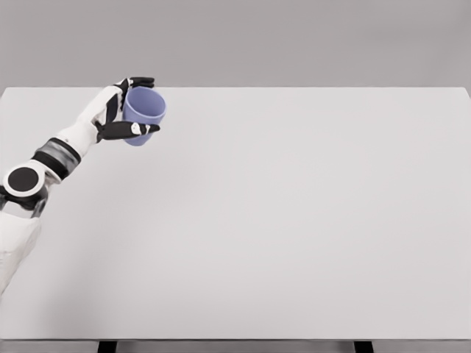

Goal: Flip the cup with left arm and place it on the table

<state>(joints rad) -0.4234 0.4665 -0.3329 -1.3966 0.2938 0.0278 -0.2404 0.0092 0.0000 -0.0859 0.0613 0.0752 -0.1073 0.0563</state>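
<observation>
Cup point(144, 114) clasped within left hand point(125, 110) fingers.

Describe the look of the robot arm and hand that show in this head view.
Only the left arm shows. Its shell is smooth white, with a grey and black band around the forearm and a round black disc ringed in white at the elbow joint. The left hand has a white back and black fingers with small white patches. No cables are visible.

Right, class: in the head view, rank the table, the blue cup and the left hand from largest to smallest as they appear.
1. Table: by far the largest, filling most of the view.
2 and 3. Left hand and blue cup: they look about alike, so I won't rank them; the fingers wrap the cup.
</observation>
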